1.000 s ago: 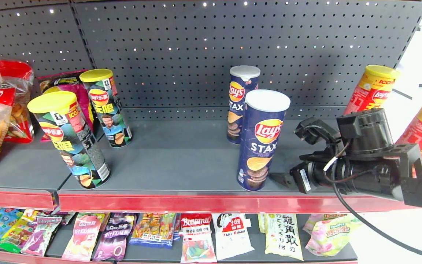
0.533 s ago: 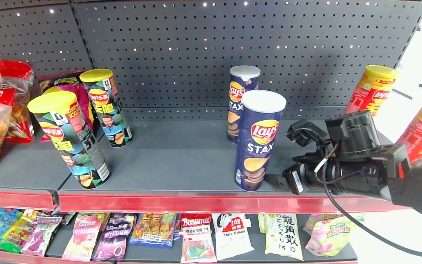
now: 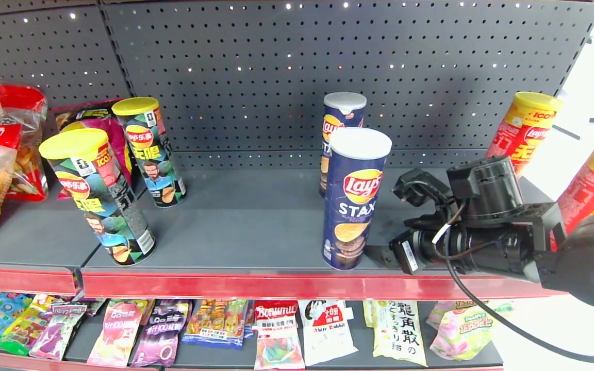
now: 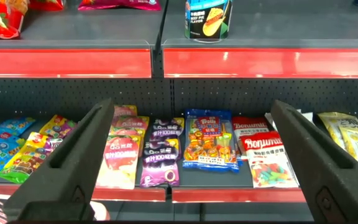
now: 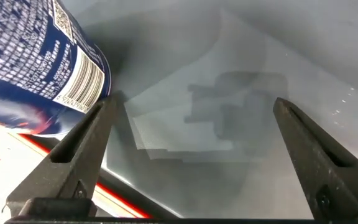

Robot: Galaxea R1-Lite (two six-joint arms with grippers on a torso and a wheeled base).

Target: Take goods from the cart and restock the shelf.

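Head view: the blue can (image 3: 351,198) stands upright at centre frame, near the shelf (image 3: 245,226)'s red front edge, with bare floor to its left. The right gripper (image 3: 378,253) sits low at its right. Right wrist view: jaws spread wide, the can's base just outside one finger (image 5: 86,149). Left wrist view: the left gripper (image 4: 192,106) is spread wide, facing the snack bags (image 4: 210,140) on the lower shelf.

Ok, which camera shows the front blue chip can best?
Head view: the front blue chip can stands whole, upright at the shelf edge. Right wrist view catches its barcoded lower side; left wrist view faces snack bags below.
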